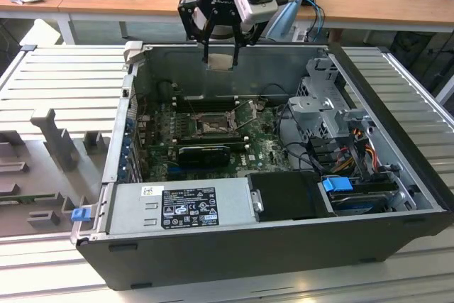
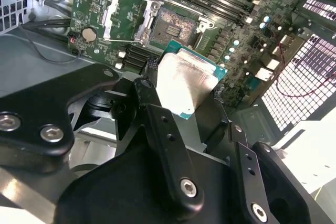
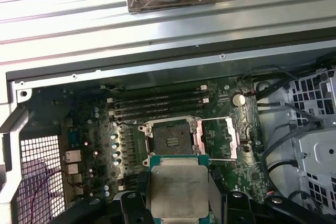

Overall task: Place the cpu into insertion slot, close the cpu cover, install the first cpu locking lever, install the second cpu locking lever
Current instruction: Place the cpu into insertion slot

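Pincer (image 3: 178, 205) grasping cpu (image 3: 176, 184) between its tips, well above the bare insertion slot (image 3: 170, 139)

The cpu (image 3: 178, 187) runs off the first wrist view's edge, sides seemingly behind the fingers (image 3: 129, 206).

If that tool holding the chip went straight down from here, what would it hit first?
Probably the green motherboard near the open insertion slot; the held cpu would touch before the tool. Depth is unclear.
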`<state>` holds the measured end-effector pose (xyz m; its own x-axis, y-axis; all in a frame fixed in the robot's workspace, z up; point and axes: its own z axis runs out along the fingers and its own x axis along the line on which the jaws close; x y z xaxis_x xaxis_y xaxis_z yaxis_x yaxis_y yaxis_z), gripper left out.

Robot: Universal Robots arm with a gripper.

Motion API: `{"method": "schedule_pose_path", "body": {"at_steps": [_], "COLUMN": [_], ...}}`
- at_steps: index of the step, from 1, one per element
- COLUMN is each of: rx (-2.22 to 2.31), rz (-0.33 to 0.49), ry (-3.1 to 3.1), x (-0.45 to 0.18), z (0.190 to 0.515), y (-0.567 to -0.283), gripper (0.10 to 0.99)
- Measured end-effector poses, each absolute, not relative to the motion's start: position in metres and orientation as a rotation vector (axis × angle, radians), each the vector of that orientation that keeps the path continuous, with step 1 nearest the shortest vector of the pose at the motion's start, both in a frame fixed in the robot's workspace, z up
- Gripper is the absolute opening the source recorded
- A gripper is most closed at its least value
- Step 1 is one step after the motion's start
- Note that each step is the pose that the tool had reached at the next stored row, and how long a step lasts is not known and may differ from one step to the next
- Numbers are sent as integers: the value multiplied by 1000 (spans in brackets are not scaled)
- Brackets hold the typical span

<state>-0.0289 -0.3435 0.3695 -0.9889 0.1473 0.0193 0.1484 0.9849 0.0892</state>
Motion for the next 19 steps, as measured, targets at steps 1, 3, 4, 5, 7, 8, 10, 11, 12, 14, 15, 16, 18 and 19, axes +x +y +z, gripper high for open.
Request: {"method": "schedule_pose_path", "body": {"at_steps": [1,3,4,5,7,8,10,11,12,14,15,16,18,19], "rx": [-245,-267,-277,-285,-300,-308,-329,-336,-343,-347,-347,-348,-348,-348], "rz": [-141,-142,-142,-142,-142,-142,-142,-142,-142,-142,-142,-141,-141,-141], "ry": [-3117,-3115,-3115,-3114,-3113,-3113,-3111,-3111,-3110,-3110,-3110,-3110,-3110,-3110], "x": [-29,-29,-29,-29,-29,-29,-29,-29,-29,-29,-29,-29,-29,-29], "z": [370,369,369,369,369,369,369,369,369,367,366,365,365,364], "y": [-343,-343,-343,-343,-343,-343,-343,-343,-343,-343,-343,-343,-343,-343], "gripper": [529,529,529,529,529,529,529,529,529,529,529,529,529,529]}}
